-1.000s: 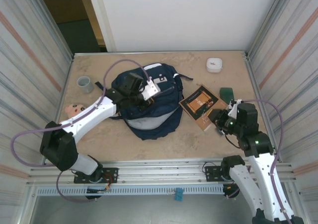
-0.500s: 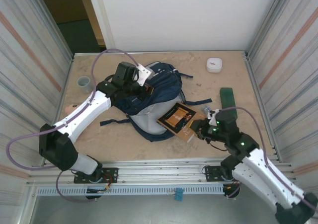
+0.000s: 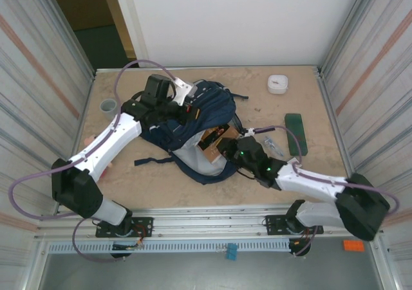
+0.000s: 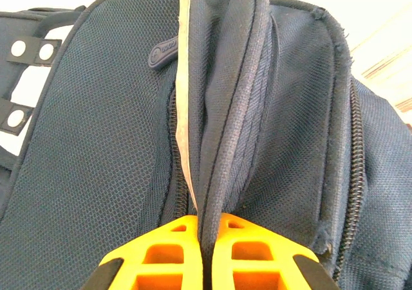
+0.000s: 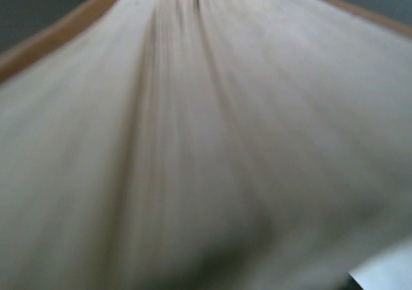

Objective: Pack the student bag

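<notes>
The navy student bag (image 3: pixel 207 110) lies in the middle of the table with its mouth facing front right. My left gripper (image 3: pixel 187 109) is shut on a fold of the bag's upper rim (image 4: pixel 222 110) beside the zipper and holds it up, its orange fingertips (image 4: pixel 168 238) pinching the fabric. A brown book (image 3: pixel 212 137) sits at the bag's opening, partly inside over the pale lining. My right gripper (image 3: pixel 226 148) is shut on the book's near end. In the right wrist view the book's pale page edges (image 5: pixel 206 135) are blurred and hide the fingers.
A grey cup (image 3: pixel 108 105) stands at the left. A white round box (image 3: pixel 277 83) is at the back right. A dark green case (image 3: pixel 296 133) and a small clear item (image 3: pixel 271 142) lie right of the bag. A loose strap (image 3: pixel 153 161) trails front left.
My right arm swung left, carrying the book from the right side of the table to the bag's opening. The left gripper pulled the bag's rim up and back, widening the mouth.
</notes>
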